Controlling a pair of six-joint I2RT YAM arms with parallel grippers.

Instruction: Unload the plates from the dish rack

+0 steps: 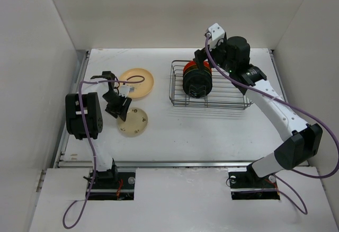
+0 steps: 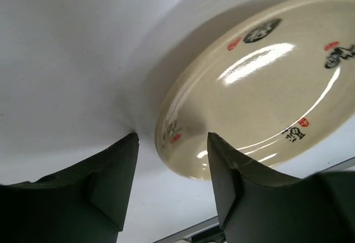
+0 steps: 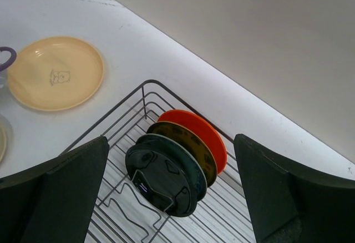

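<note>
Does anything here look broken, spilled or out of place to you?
Nothing stands out. The peach plate and cream plate lie flat on the table, apart; four plates stand upright in the dish rack. No chips or spills show.

Four plates (image 1: 196,81) stand in the dish rack (image 1: 233,97). Left of it, two plates (image 1: 143,88) lie on the table (image 1: 212,136).

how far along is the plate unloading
Done: the peach plate and cream plate lie on the table. In hand: nothing; the left gripper stands open at the cream plate's rim, the right gripper open above the dish rack. Left: black plate, teal plate, yellow plate, orange-red plate.
</note>
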